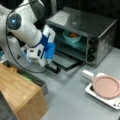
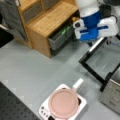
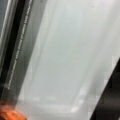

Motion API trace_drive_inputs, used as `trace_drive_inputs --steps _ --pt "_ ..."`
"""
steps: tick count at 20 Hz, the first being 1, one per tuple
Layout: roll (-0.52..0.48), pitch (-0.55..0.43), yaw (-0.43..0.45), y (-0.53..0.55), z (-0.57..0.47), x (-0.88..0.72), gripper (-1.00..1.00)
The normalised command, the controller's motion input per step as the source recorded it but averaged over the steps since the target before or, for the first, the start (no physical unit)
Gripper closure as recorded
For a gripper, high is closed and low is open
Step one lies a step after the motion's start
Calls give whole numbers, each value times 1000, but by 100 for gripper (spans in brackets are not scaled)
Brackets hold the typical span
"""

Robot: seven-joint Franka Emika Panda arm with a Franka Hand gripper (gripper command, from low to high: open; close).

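In both front views my gripper (image 1: 48,63) (image 2: 91,43) hangs from the blue and white hand, right at the black handle (image 1: 54,69) of the toaster oven's door (image 1: 67,61). The door is mostly folded down in front of the silver oven (image 1: 82,25). Inside on the rack sits a teal bowl (image 1: 71,38) with something orange (image 1: 74,35) in it. The wrist view is filled by the door's glass pane (image 3: 62,60) seen from very close, with an orange patch (image 3: 8,113) in the lower left corner.
A pink pan (image 1: 106,86) (image 2: 63,102) with a white handle rests on a small white stove (image 1: 113,103) (image 2: 43,110) at a front view's right. A wooden cabinet (image 1: 20,87) (image 2: 50,17) with a pulled-out grey drawer (image 1: 37,80) (image 2: 60,37) stands close beside the arm.
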Motion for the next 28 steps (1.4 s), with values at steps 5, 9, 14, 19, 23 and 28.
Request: trace_drive_inputs --steps 5,9,14,19,23,28 --pt "53 41 145 -174 115 173 -100" --pt "53 74 140 -101 115 139 -100" --pt "57 91 167 100 99 116 -100" --pt "51 69 232 352 80 170 -100" --pt "109 53 271 251 65 208 -100" --pt "167 39 304 63 9 167 -100"
